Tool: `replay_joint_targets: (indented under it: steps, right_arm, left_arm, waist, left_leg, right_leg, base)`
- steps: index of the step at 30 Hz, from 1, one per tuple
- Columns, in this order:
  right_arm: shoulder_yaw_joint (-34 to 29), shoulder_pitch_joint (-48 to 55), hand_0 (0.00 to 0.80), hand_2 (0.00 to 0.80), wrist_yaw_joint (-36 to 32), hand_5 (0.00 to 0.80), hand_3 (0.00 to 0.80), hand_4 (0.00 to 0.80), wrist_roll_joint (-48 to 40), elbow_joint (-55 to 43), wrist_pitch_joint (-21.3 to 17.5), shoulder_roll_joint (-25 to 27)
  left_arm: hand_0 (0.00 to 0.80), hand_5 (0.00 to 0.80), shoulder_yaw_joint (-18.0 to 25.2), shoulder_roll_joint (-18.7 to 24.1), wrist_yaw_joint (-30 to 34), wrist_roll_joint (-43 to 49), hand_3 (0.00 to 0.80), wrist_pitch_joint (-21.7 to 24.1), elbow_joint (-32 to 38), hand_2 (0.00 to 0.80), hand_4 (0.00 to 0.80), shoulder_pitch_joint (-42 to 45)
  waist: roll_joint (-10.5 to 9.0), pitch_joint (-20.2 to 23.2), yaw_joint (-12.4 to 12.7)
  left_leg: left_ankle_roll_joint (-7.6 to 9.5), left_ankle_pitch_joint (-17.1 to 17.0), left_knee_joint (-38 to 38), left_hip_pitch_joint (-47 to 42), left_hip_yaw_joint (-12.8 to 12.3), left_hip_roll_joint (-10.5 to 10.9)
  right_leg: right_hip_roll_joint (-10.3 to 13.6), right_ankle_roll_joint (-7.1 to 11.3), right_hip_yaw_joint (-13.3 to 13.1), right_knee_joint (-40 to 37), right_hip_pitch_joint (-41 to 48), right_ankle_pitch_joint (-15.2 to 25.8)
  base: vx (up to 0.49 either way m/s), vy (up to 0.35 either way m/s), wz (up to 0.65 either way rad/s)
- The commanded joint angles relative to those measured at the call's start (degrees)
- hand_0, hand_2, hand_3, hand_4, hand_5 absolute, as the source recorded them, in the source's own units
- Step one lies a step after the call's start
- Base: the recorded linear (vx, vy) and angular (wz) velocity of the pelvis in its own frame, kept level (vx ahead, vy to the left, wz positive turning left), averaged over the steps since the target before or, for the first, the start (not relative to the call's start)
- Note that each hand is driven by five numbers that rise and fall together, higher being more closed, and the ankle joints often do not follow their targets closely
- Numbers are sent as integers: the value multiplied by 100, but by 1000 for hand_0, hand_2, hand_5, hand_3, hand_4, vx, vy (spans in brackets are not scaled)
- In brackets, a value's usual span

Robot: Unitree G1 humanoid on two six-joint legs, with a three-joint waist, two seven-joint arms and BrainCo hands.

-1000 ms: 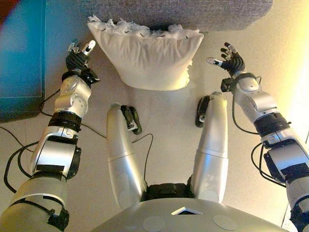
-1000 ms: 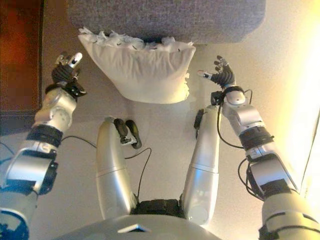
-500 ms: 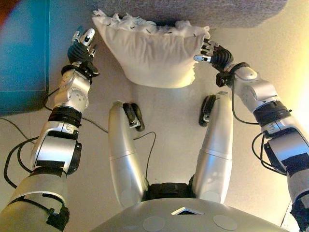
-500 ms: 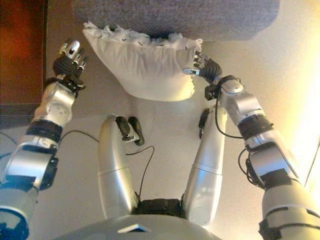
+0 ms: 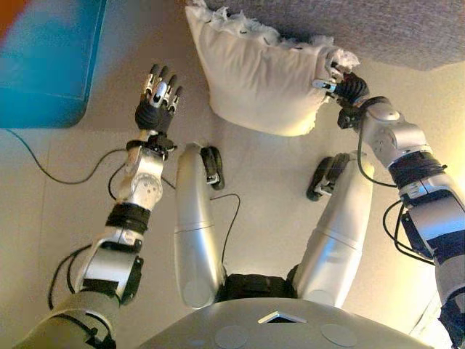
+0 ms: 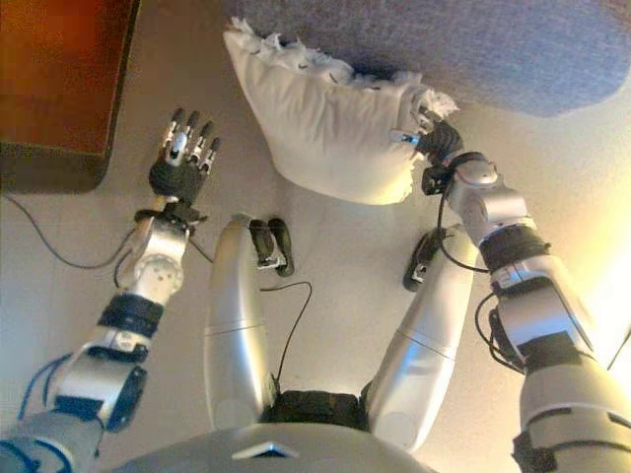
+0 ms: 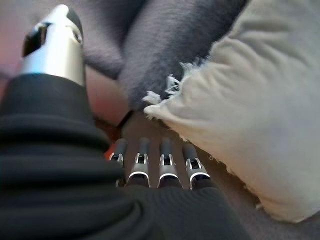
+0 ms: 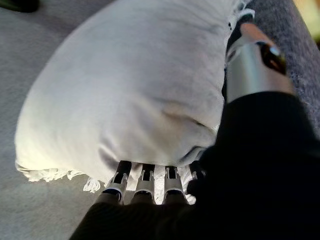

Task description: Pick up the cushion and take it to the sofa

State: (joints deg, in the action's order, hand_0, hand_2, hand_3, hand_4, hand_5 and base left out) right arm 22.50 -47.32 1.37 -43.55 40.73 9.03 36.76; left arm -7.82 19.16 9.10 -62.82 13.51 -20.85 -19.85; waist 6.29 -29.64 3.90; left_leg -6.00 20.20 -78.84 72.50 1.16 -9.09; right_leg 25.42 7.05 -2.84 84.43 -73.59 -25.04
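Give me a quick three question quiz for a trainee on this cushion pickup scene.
1. True or false: the left hand is touching the cushion.
2. Which hand is against the cushion's edge? A left, B right.
3. Fill in: the cushion lies on the floor against the grey ____.
Key: 1 false, it is open and apart from the cushion; 2 B; 3 sofa.

From our head, both eyes looked down on the cushion (image 5: 258,80); each wrist camera faced it closely along its hand.
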Motion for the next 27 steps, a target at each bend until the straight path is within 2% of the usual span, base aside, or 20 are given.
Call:
replay_joint_targets:
  steps: [1, 11, 22, 27]
  right_arm:
    - [-202, 67, 0, 0, 184, 0, 0, 0, 47, -386, -300, -180]
    - [-672, 620, 0, 0, 962, 0, 0, 0, 187, -863, -615, -135]
    - [-1255, 1852, 0, 0, 1096, 0, 0, 0, 103, -1247, -1043, -272]
    - [-1373, 1990, 0, 0, 1173, 0, 0, 0, -217, -1070, -1020, -349]
  left_arm:
    - [0, 0, 279, -19, 41, 40, 0, 355, 653, 0, 0, 184]
    - [0, 0, 428, 25, 267, -177, 0, 385, 1193, 0, 0, 866]
    - [0, 0, 284, 67, 302, -313, 0, 458, 1310, 0, 0, 1217]
    - [0, 0, 253, 96, 298, -342, 0, 521, 1197, 0, 0, 1152]
  waist:
    - [154, -14, 217]
    - [206, -16, 276]
    - [108, -16, 97]
    - [68, -16, 68]
  left_leg:
    - [37, 155, 349, -150, -298, 7]
    - [70, 117, 574, -239, -336, 47]
    - [77, 109, 609, -223, -332, -41]
    - [68, 86, 643, -249, -321, -68]
  right_leg:
    - [-59, -421, 52, -472, 314, 249]
    - [-99, -434, 167, -628, 397, 253]
    - [-146, -349, 165, -769, 403, 391]
    - [-107, -291, 173, -858, 438, 486]
  base:
    - [-25, -70, 23]
    - [-11, -7, 8]
    - [0, 0, 0]
    - [0, -4, -1]
